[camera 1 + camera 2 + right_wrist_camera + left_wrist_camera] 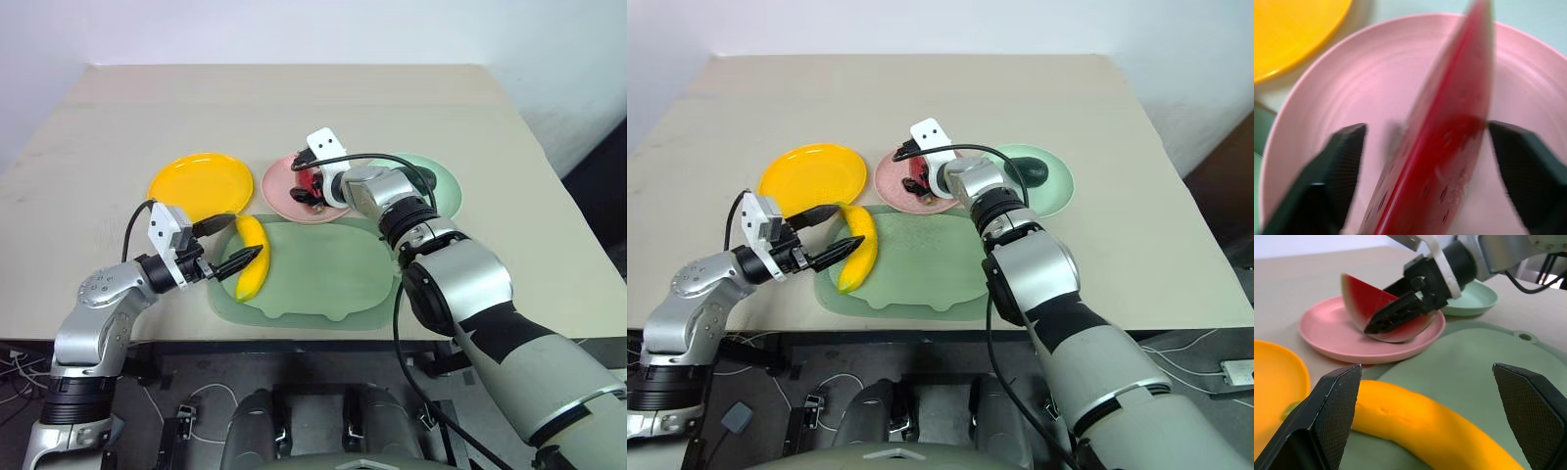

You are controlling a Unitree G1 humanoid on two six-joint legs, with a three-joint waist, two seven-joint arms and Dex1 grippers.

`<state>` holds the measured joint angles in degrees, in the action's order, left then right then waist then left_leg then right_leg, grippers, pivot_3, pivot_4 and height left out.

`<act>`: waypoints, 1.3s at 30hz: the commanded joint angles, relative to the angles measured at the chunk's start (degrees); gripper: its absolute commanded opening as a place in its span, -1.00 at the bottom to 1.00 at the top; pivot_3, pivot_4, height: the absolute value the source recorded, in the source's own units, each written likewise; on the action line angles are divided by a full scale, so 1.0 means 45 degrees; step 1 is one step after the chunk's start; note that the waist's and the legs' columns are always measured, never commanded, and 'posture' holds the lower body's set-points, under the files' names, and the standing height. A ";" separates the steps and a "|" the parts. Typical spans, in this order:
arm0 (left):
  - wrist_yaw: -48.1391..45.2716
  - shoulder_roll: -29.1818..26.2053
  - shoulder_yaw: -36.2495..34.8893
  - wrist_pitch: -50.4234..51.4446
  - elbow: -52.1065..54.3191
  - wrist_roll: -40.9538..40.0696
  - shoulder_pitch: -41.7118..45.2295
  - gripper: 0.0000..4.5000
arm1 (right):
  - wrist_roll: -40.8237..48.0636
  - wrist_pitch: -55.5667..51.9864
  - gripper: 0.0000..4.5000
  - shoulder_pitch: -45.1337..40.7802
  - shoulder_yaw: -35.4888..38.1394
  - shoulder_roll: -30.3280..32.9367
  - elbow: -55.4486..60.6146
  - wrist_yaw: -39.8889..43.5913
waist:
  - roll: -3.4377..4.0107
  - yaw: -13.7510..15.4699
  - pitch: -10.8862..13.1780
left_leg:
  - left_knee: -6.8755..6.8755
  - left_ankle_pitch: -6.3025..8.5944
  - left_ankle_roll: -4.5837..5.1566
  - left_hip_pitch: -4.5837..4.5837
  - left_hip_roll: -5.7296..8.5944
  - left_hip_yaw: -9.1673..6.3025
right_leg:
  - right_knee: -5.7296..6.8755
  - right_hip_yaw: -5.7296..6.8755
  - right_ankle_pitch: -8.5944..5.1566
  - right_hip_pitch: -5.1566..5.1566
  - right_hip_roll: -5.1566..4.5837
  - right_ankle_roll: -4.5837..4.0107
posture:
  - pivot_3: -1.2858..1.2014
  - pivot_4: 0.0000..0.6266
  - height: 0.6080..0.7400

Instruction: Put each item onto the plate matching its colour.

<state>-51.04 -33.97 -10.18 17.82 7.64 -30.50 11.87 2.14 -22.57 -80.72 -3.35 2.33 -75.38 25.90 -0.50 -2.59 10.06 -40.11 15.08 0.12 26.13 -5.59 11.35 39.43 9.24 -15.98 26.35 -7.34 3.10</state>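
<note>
The red watermelon wedge [1359,296] stands tilted on the pink plate [279,194]. My right gripper [312,186] is open, with a finger on each side of the wedge. The yellow banana [253,257] lies on the left part of the pale green mat [323,274], just below the orange-yellow plate [196,181]. My left gripper [227,245] is open and level, with its fingertips beside the banana. The dark green avocado [1032,171] sits on the mint green plate [1058,186], to the right of my right forearm.
The three plates stand in a row across the middle of the beige table [294,98]. The mat reaches nearly to the table's front edge. A black cable [392,162] loops over my right wrist.
</note>
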 commanded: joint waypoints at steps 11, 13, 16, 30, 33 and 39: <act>-0.0060 -0.0446 -0.0658 0.0120 0.0781 -0.0337 -0.0153 1.00 | 0.0943 -0.2169 0.99 -0.0237 0.0885 0.1441 0.4431 0.2924 | -0.0001 0.0000 -0.0001 | -0.0001 0.0000 0.0000 0.0005 0.0000 -0.0006 | 0.0002 -0.0001 0.0000 0.0004 0.0001 0.0000 | 0.03 -0.52 0.32; -0.0056 -0.0495 -0.0730 0.0194 0.0812 -0.0367 -0.0139 1.00 | 0.1432 -0.3500 0.99 0.0861 0.0900 0.1886 0.7205 0.3346 | -0.0002 0.0028 -0.0002 | 0.0000 0.0000 0.0000 0.0007 -0.0003 -0.0020 | -0.0003 0.0000 0.0000 0.0000 0.0002 0.0000 | 0.03 -0.52 0.32; -0.0008 -0.0617 -0.0857 0.0288 0.0994 -0.0464 -0.0245 1.00 | 0.2236 -0.5167 0.99 0.3326 0.0977 0.2548 1.2190 0.3348 | -0.0016 0.0098 -0.0011 | -0.0004 0.0000 0.0000 0.0014 -0.0003 -0.0039 | -0.0013 0.0011 0.0000 -0.0011 0.0001 0.0000 | 0.03 -0.52 0.32; 0.1024 -0.0592 -0.1425 0.0574 0.2165 -0.0588 -0.1315 1.00 | 0.5015 -0.2974 0.99 1.2262 0.1510 0.4021 2.2106 0.4508 | -0.0015 0.0132 -0.0011 | -0.0003 -0.0005 -0.0010 -0.0006 0.0004 -0.0049 | -0.0002 0.0012 0.0001 -0.0027 0.0004 0.0000 | 0.03 -0.52 0.32; 0.1427 -0.0476 -0.1545 0.0677 0.2519 -0.0642 -0.1542 1.00 | 0.5667 -0.2912 0.99 1.3371 0.1553 0.4363 2.2807 0.4822 | -0.0015 0.0106 -0.0011 | -0.0005 -0.0005 -0.0010 -0.0009 0.0004 -0.0052 | 0.0002 0.0012 0.0002 -0.0027 0.0005 -0.0001 | 0.03 -0.52 0.32; 0.2201 -0.0315 -0.1416 0.1096 0.3294 -0.0852 -0.1774 1.00 | 0.5450 -0.2442 0.99 1.3421 0.1231 0.4856 2.2054 0.4723 | -0.0018 0.0113 -0.0011 | 0.0009 0.0001 -0.0007 -0.0145 0.0002 -0.0056 | -0.0021 0.0014 0.0001 -0.0157 0.0005 -0.0006 | 0.03 -0.52 0.32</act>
<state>-42.70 -35.57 -15.08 22.03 19.55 -33.25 4.10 26.71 -35.36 -19.15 2.69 23.75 24.05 47.48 -0.59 -2.09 10.01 -40.06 15.10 0.11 25.39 -5.58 11.07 39.30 9.32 -15.97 25.54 -7.31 3.07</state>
